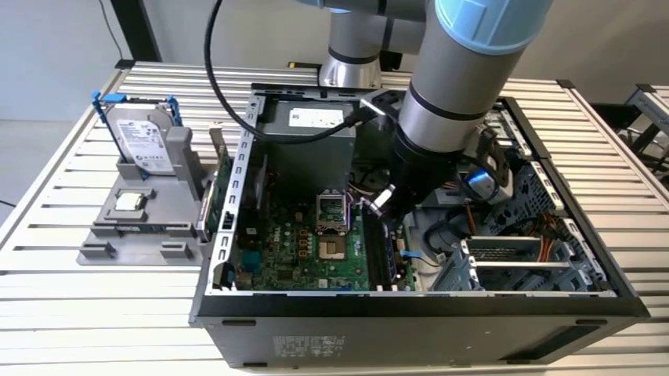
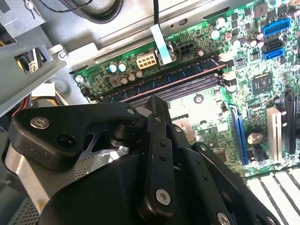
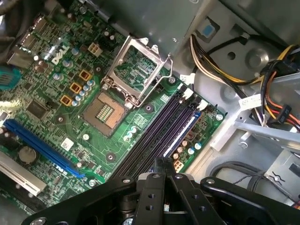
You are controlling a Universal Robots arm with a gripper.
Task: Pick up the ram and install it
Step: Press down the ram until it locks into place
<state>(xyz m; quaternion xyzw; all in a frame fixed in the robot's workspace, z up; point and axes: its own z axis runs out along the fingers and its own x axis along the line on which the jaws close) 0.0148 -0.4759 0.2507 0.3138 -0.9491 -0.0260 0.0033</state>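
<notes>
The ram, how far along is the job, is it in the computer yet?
Done, apparently: the ram lies along an outer slot of the motherboard, so it has been picked up and placed. In hand: the gripper hangs just over that slot. Left: I cannot tell whether it is fully seated.

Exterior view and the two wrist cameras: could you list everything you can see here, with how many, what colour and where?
table: one, pale slatted metal, under everything
computer case: one, black, open, on the table
motherboard: one, green, inside the case
CPU socket: one, silver frame raised, on the motherboard
ram: one, dark stick, apparently standing in a memory slot at the motherboard's edge
cables: a bundle, orange and yellow, inside the case
holder: one, grey, at the exterior view's left of the case
hard drive: one, silver with blue rails, upright in the holder
CPU chip: one, small silver square, on the holder
arm: one, silver and pale blue, reaching into the case
gripper: one, black, just over the memory slots
</notes>
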